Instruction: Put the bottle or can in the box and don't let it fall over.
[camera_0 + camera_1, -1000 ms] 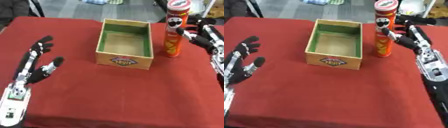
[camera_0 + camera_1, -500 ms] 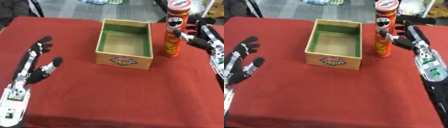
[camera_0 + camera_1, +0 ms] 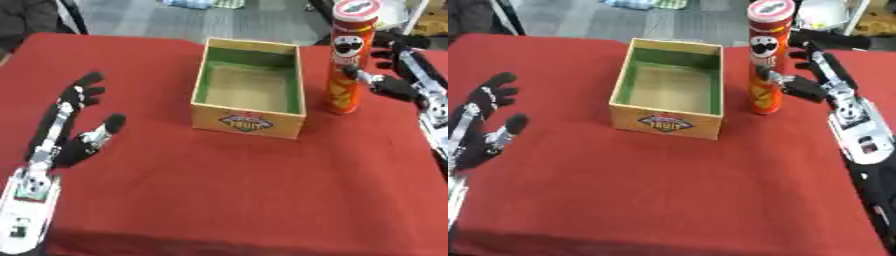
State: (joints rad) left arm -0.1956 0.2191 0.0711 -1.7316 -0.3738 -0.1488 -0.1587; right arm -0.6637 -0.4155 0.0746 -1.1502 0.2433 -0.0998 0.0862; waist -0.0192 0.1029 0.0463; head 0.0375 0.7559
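Observation:
A tall red chip can (image 3: 348, 57) with a face logo stands upright on the red table, just right of the box. The wooden box (image 3: 251, 87) has green inner walls, a bare floor and a fruit label on its front; nothing lies inside. My right hand (image 3: 822, 70) is right beside the can, fingers spread straight behind it and thumb reaching toward its lower half, not closed round it. My left hand (image 3: 72, 131) is held open above the left of the table, fingers up, far from both things.
The red tablecloth (image 3: 227, 185) covers the whole table and its front edge runs along the bottom. Beyond the far edge lies grey floor with white and dark items at the upper right (image 3: 829, 12).
My right hand has drawn slightly closer to the can, the thumb nearing its side. The can, the box and my left hand stay where they were.

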